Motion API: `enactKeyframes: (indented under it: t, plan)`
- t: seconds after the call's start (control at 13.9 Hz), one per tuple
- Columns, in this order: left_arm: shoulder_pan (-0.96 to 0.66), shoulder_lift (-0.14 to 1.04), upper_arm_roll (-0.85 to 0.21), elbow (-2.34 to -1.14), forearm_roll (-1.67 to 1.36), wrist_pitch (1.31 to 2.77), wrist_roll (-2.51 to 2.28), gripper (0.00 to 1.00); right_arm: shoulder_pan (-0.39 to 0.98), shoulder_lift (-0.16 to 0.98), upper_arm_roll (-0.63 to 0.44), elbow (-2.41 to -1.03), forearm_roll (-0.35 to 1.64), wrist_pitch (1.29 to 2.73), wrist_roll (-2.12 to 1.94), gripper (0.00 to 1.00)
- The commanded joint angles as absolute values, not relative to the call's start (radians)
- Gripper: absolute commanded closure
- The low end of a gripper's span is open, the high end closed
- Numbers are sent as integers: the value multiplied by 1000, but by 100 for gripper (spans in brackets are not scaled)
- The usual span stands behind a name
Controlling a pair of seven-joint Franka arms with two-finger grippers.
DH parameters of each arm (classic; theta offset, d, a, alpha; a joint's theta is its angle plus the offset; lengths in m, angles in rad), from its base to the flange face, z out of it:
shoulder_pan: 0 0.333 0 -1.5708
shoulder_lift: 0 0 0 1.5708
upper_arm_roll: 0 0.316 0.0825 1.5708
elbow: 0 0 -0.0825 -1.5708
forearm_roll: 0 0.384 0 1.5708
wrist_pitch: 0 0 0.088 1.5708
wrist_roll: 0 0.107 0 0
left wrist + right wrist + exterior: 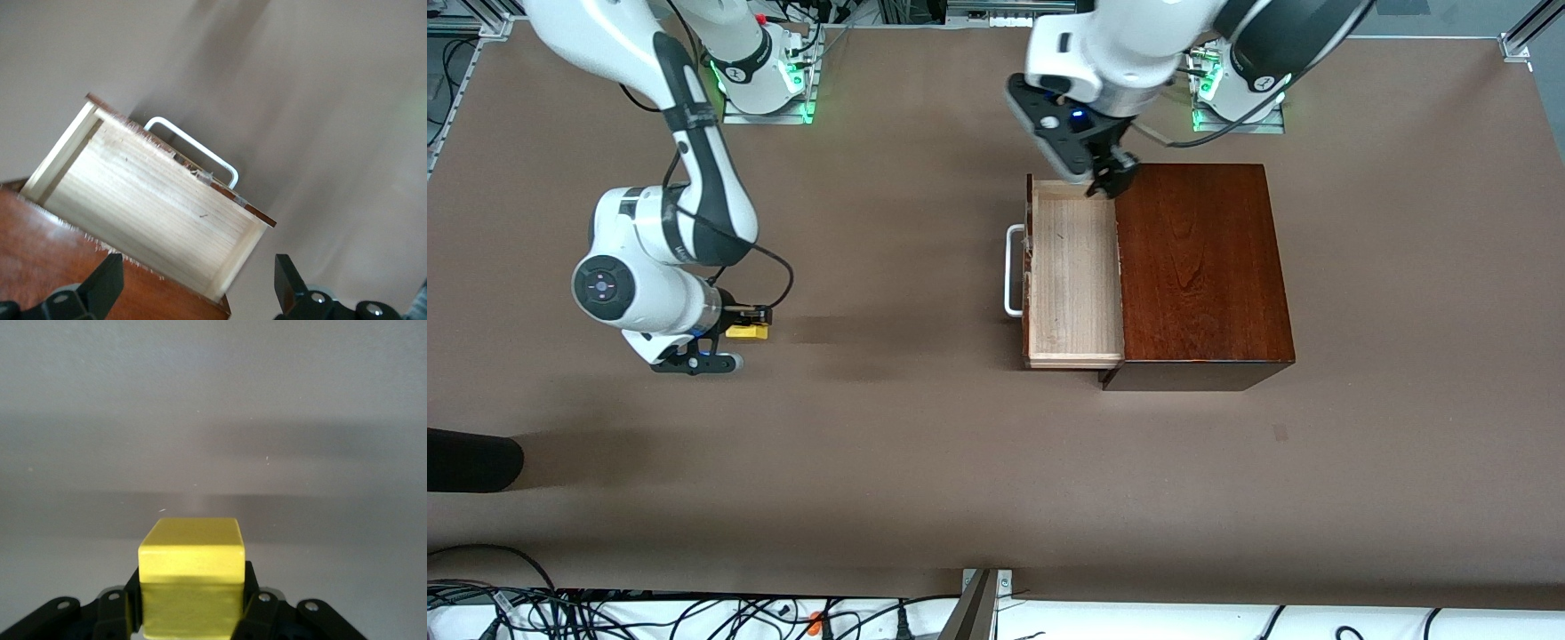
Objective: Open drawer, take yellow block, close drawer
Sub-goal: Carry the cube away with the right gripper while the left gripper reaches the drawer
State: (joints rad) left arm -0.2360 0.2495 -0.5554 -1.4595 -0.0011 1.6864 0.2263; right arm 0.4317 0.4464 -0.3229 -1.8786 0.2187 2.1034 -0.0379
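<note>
Table point(925, 462): brown matte covering, faint scuff marks, soft shadows under both arms. Aluminium framing runs along its edges; loose cables lie along the edge nearest the front camera, and a dark object juts in at the right arm's end.

Box point(1200, 267): glossy dark mahogany, sitting toward the left arm's end of the table. Drawer point(1074, 284) is pulled out toward the right arm's end; pale wood tray exposed, nothing visible inside. White handle point(1014, 271) on the drawer front, untouched.

Left end effector point(1110, 182): up in the air over the seam between box top and drawer tray, at the corner nearest the arm bases. Fingers point(103, 283) spread apart in the left wrist view, grasping nothing.

Right end effector point(745, 324): over bare table toward the right arm's end, well apart from the drawer. Clamped on the block point(191, 577); the yellow cube sits squarely between the two black fingers point(261, 603), plain table below.
</note>
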Motion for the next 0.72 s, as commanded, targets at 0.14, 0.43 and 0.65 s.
enactKeyframes:
  t: [0.14, 0.43, 0.65]
  plan:
    - [-426, 403, -555, -1376, 185, 1727, 262, 0, 411, 439, -318, -1963, 252, 2210, -118, 67]
    - [-454, 503, -555, -1296, 202, 1733, 278, 0, 413, 460, -316, -1991, 252, 2264, -118, 63]
    - [-468, 552, -548, -1279, 204, 1776, 374, 0, 416, 488, -314, -2002, 252, 2324, -118, 61]
